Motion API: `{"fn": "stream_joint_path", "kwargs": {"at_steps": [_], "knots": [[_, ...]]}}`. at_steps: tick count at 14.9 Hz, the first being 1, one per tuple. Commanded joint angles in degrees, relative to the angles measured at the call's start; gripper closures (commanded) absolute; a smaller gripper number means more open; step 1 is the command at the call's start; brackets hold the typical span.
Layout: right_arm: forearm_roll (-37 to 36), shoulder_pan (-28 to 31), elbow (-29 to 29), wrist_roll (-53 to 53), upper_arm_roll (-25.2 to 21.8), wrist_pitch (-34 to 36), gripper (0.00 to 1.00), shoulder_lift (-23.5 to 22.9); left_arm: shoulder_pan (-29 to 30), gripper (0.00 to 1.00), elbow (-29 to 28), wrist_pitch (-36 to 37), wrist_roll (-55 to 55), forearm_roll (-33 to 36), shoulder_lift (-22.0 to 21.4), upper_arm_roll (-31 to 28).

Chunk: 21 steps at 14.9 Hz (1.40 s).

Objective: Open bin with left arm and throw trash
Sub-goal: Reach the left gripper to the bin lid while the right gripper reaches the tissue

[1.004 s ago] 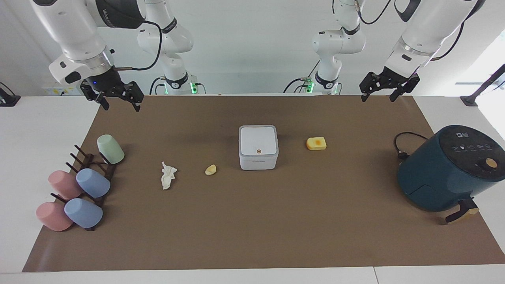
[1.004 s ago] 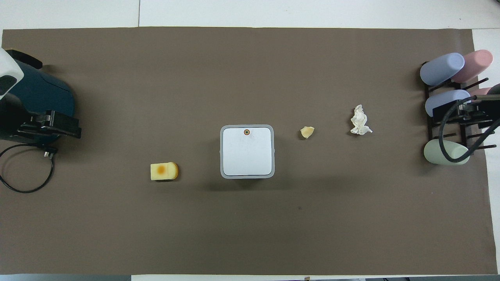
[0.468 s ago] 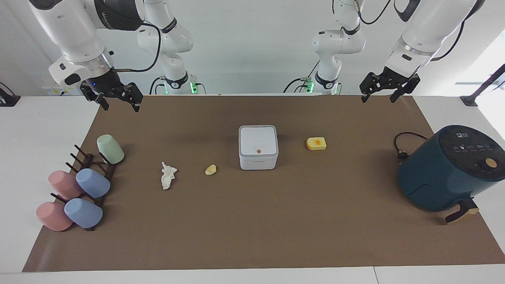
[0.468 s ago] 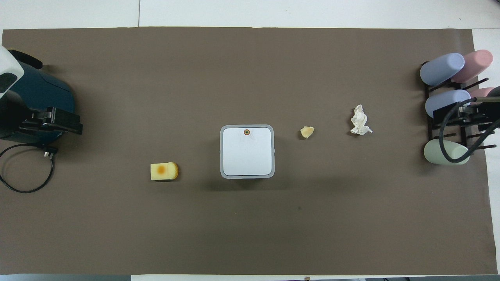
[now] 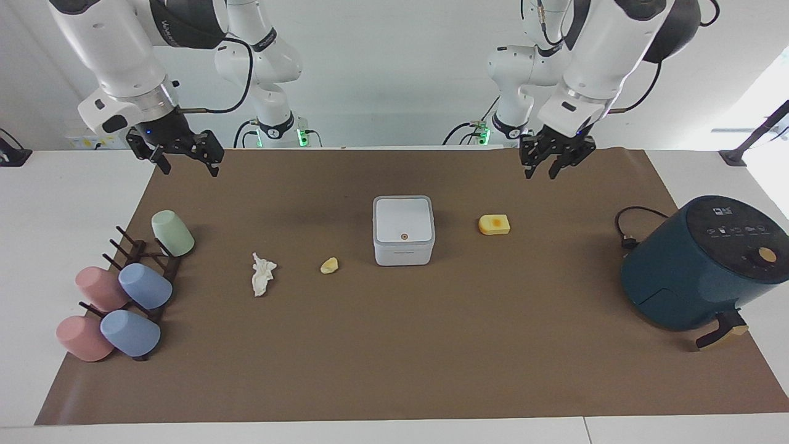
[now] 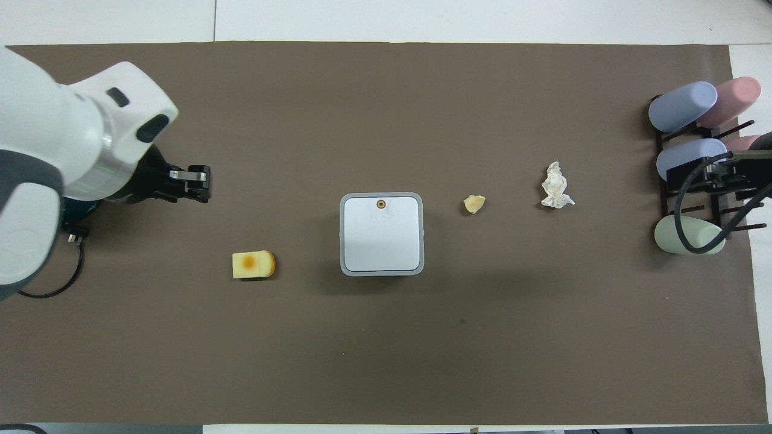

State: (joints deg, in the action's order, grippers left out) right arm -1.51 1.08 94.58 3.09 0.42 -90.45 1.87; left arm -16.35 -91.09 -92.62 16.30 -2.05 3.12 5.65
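Bin (image 5: 404,230) is sitting mid-mat w/ its lid down flat, the tiny orange dot on the lid's edge farther from the robots. You're seeing the yellow block w/ the orange spot (image 5: 494,224) lying beside the bin toward the left arm's end of the table, not touching it. Toward the right arm's end you're seeing the small yellow scrap (image 5: 329,266) near the bin, then the white tissue wad (image 5: 263,273) past it, both lying a bit farther from the robots than the bin's middle. Left gripper (image 5: 547,165) is hanging up in the air over the brown mat (image 5: 394,370), about halfway across from the robots' edge, above the spot next to the yellow block. Its two fingers are pointing down w/ a small gap btwn them, holding nothing. Right gripper (image 5: 185,161) is waiting up high over the middle of the mat's edge at its own end, fingers spread wide, nothing in them. Cups in pink, blue & green (image 5: 173,233) are sitting on a dark rack (image 5: 138,250) at that end. Big dark teal round machine (image 5: 703,262) is standing at the left arm's end, its black cord (image 5: 629,225) curling on the mat beside it.
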Motion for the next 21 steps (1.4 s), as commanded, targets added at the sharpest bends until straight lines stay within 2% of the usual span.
{"fn": "stream_joint_path", "kwargs": {"at_steps": [1,3,4,6,8,13,18,21], "knots": [[1.0,0.2,2.2,0.4,0.3,-1.6,0.0,1.6,-4.4,1.0,5.3,-1.2,4.9,-0.8,7.6,-0.8],[1.0,0.3,2.3,0.0,0.3,-3.0,0.0,1.6,-7.0,1.0,9.9,-2.1,8.5,-0.8,12.8,-0.8],[1.1,0.2,4.9,0.2,0.3,-6.1,0.0,2.0,-8.5,1.0,11.2,-3.3,9.7,-0.8,14.8,-0.8],[1.0,0.2,14.9,0.2,0.3,-17.2,0.0,5.2,-11.3,1.0,11.4,-6.9,11.9,-0.8,17.2,-0.8],[1.1,0.2,20.6,0.1,0.3,-24.1,0.0,5.7,-12.8,1.0,11.4,-9.8,13.7,-1.0,19.3,-0.6],[1.1,-1.5,22.4,0.4,0.3,-32.8,0.0,0.2,-16.2,1.0,9.9,-15.7,14.8,-2.7,21.4,-0.7],[1.0,-2.8,28.9,-0.2,0.3,-46.4,0.0,-4.5,-16.7,1.0,7.4,-18.2,15.1,-2.9,21.8,-0.7],[1.0,-2.8,35.7,-0.3,0.3,-61.2,0.0,-5.6,-17.0,1.0,6.7,-19.6,15.1,-2.9,21.8,-0.7]]}}
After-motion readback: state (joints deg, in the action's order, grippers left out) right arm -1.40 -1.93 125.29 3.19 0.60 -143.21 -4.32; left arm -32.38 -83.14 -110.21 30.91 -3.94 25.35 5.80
